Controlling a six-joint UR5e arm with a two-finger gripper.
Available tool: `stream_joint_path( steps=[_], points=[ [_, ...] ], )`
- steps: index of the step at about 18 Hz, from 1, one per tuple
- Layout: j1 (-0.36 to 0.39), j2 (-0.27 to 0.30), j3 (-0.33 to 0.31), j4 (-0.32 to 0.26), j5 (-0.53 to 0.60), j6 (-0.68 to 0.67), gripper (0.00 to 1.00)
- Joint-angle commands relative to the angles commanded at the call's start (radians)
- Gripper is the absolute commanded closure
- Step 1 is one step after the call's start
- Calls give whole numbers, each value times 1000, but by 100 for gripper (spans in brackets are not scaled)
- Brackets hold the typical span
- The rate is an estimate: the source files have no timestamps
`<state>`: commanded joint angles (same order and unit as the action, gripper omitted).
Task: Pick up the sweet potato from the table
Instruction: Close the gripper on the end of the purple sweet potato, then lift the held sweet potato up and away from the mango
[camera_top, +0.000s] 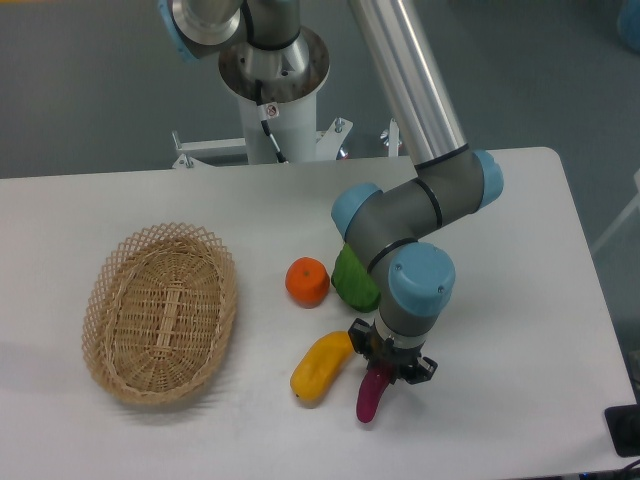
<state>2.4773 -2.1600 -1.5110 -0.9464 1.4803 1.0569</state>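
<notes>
The sweet potato (369, 398) is a small magenta-purple oblong lying on the white table (500, 330) near the front edge, just right of the yellow fruit. My gripper (385, 374) points straight down over the sweet potato's upper end, its fingers right at that end. The wrist hides the fingertips, so I cannot tell whether the jaws are open or closed on it. The lower half of the sweet potato shows below the gripper.
A yellow-orange mango-like fruit (320, 367) lies just left of the sweet potato. An orange (307, 281) and a green object (355, 280) sit behind it, the green one partly hidden by the arm. A wicker basket (160, 312) stands at the left.
</notes>
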Motion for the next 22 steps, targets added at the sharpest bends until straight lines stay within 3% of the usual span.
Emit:
stream_joint_path(
  steps=[5,9,16,22],
  points=[
    [80,120,-31,-14,-3,18,100],
    [141,175,-41,-87,-2,130,100],
    [242,197,-34,-98,-6,198,100],
    [290,220,-40,-166,-2,267,100]
  ],
)
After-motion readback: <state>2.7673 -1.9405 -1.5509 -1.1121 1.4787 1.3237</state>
